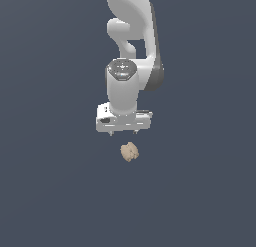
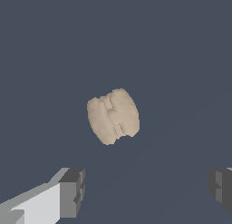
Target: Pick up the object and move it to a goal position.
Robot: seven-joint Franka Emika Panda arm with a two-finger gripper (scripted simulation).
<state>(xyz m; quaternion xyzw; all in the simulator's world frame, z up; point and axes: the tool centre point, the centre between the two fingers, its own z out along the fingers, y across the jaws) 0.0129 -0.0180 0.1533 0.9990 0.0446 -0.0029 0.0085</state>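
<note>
The object is a small tan, creased, walnut-like lump lying on the dark grey floor. It also shows in the wrist view, whole and unobstructed. My white gripper hangs just above it and slightly toward the exterior view's left, not touching it. The gripper is open and empty in the wrist view. Its two dark fingertips stand wide apart, much wider than the object, and the object lies beyond them, not between them.
The flat dark grey floor spreads all around the object. The white arm rises behind the gripper toward the top of the exterior view. Nothing else shows.
</note>
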